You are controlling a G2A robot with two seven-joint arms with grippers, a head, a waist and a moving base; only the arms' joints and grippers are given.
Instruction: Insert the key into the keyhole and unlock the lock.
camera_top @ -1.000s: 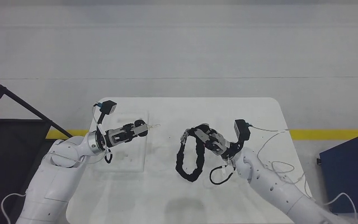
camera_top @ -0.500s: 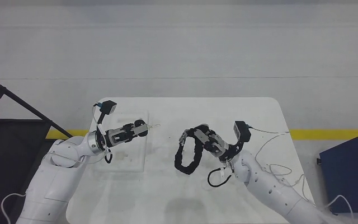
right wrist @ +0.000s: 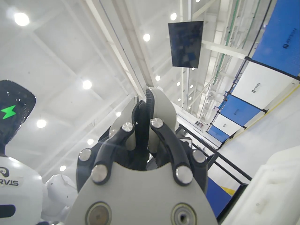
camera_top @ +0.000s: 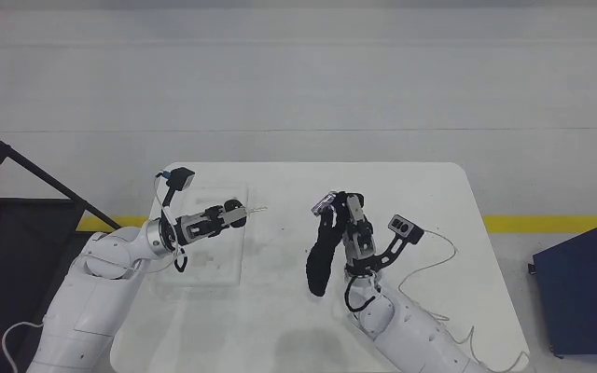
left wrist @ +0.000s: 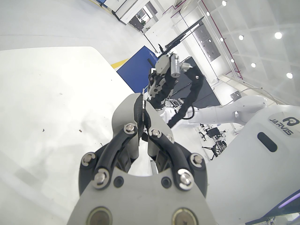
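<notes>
Right now the left gripper (left wrist: 143,105) is clenched on the key (camera_top: 252,211), held over the left half of the table (camera_top: 429,196) with its blade aimed across. The right gripper (right wrist: 145,104) is clamped on the black chain (camera_top: 320,256), lifting the lock (left wrist: 174,67) over the table's middle, keyhole end facing the key. My advice: steady the lock, line blade and keyhole on one axis, then advance slowly and straight.
</notes>
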